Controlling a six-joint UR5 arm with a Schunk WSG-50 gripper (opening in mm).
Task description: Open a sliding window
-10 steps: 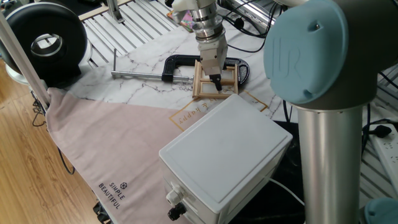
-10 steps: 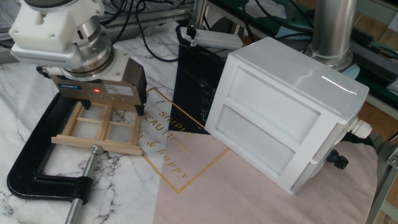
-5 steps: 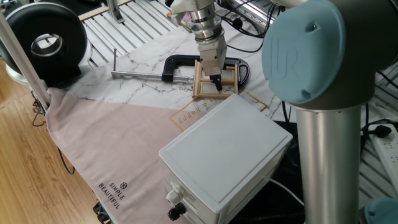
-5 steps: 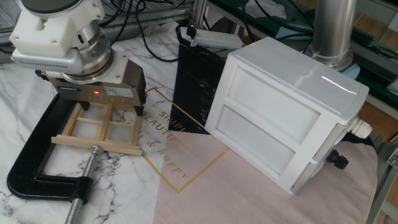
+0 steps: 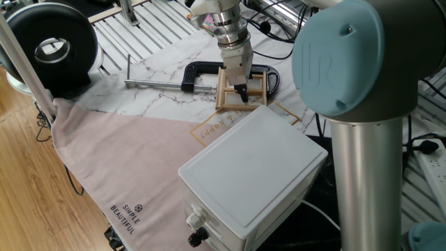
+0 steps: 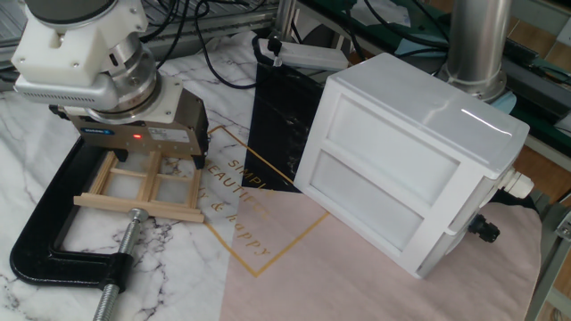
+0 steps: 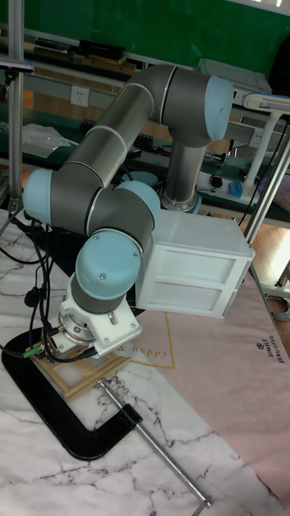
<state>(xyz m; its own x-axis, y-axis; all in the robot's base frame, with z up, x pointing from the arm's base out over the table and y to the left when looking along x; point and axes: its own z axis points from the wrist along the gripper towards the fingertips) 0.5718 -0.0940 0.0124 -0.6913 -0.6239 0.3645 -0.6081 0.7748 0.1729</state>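
1. The sliding window [image 6: 143, 189] is seen lying flat on the marble counter [image 6: 178, 276], held in the black C-clamp [image 6: 53, 245], just left of the large white box [image 6: 406, 165].
2. The gripper [image 6: 159, 159] is positioned directly over the window's middle; its body covers the far edge of the frame in the other fixed view.
3. One dark finger [image 6: 199, 160] is seen at the window's right side and another at the left, so the fingers are spread apart, with the frame's middle between them; whether they touch the wood cannot be told.
4. In one fixed view the gripper [image 5: 242, 89] hides the middle of the window [image 5: 230, 100].
5. In the tall fixed view the window [image 7: 80, 375] is largely hidden beneath the arm's wrist, and the fingers cannot be made out.
6. The clamp's screw is cut off at the lower edge of the other fixed view.
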